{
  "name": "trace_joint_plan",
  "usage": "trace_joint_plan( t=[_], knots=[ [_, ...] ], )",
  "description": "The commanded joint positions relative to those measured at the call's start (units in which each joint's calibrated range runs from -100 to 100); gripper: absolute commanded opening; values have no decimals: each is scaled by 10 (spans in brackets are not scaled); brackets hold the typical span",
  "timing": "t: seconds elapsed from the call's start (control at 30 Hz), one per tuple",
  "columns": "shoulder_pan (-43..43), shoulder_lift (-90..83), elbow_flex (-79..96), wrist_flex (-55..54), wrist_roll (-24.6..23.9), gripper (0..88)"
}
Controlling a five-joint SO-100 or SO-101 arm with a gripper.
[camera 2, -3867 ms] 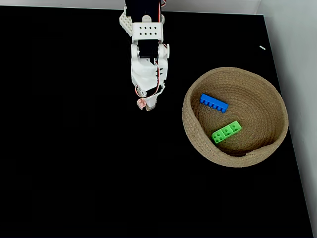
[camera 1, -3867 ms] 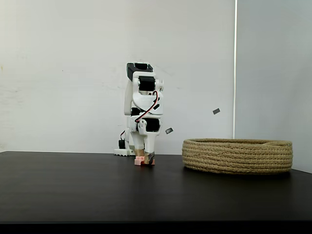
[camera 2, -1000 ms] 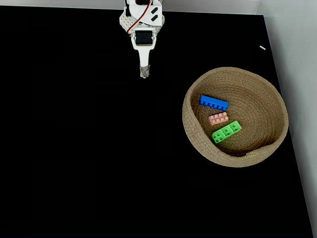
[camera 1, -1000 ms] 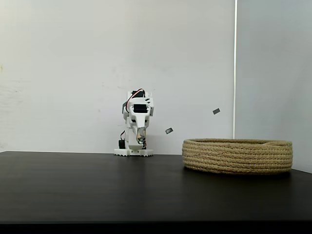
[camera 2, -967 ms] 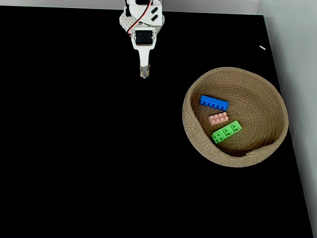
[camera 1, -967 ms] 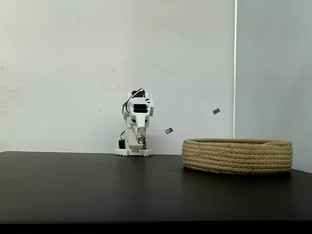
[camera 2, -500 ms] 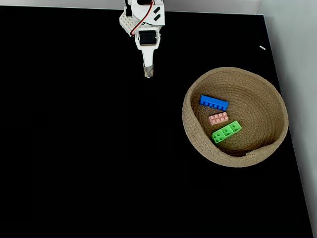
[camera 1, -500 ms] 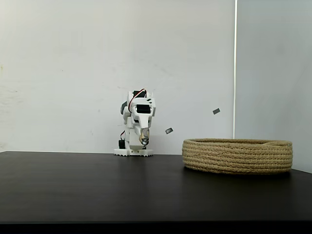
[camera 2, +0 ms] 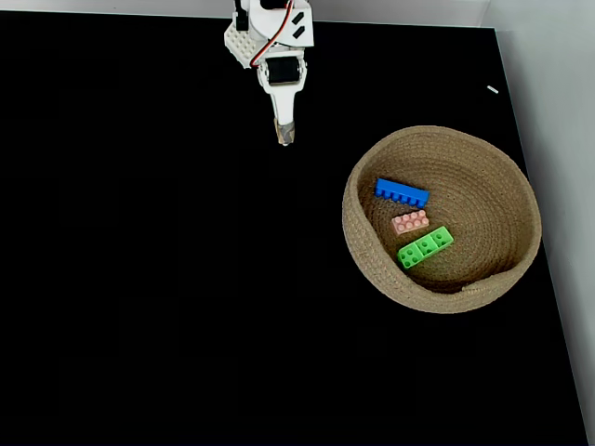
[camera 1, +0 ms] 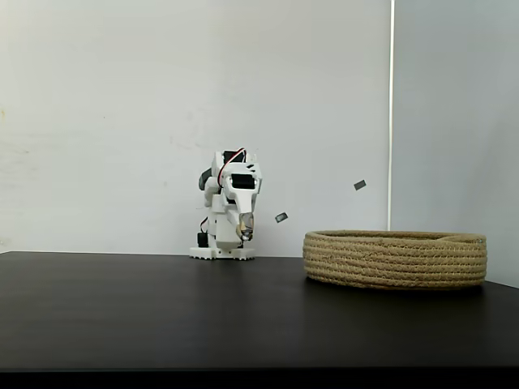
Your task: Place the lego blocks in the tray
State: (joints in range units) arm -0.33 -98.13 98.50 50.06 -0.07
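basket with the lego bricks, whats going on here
A small white robot arm is sorting lego bricks into a round rope basket on a black table. All three bricks, the blue brick, the pink brick and the green brick, lie inside the basket. The gripper is folded back near the arm's base, holding nothing, well clear of the basket, so the job looks finished.

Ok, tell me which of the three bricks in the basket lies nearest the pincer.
The blue brick: it lies at the upper left of the basket, closer to the pincer than the pink brick or green brick.
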Motion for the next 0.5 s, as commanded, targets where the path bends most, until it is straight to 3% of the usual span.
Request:
trace_joint_plan(
  t=[0.0, 0.47],
  knots=[
    [1, -7, 0, 0, -1, 2],
    [2, -7, 0, -1, -6, 1]
  ],
)
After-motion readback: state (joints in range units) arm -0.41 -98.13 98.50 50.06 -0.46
